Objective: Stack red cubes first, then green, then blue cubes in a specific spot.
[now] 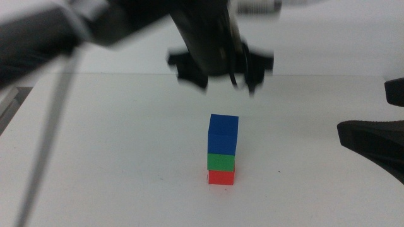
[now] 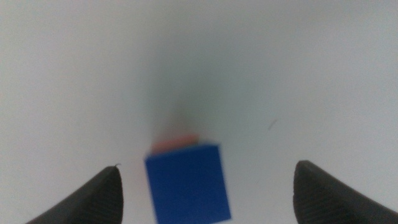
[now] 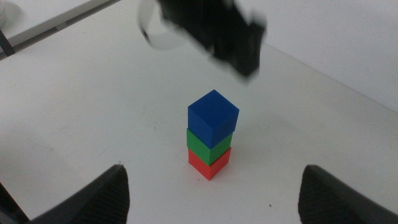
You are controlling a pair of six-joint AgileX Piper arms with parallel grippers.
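Observation:
A three-cube stack stands on the white table: red cube (image 1: 221, 178) at the bottom, green cube (image 1: 221, 161) on it, blue cube (image 1: 223, 133) on top, turned slightly. The right wrist view shows the same blue cube (image 3: 213, 116), green cube (image 3: 209, 147) and red cube (image 3: 209, 164). My left gripper (image 1: 221, 79) hangs open above the stack, clear of it; its wrist view looks down on the blue cube (image 2: 187, 183) between wide-apart jaws, a sliver of red cube (image 2: 176, 142) behind. My right gripper (image 3: 214, 196) waits open at the table's right side (image 1: 372, 142). The stack covers the specific spot.
The left arm (image 1: 44, 34) reaches across from the upper left, with a cable (image 1: 44, 151) hanging down at the left. A short dark tick (image 2: 272, 124) marks the white tabletop near the stack. The table's back edge (image 1: 315, 74) runs behind.

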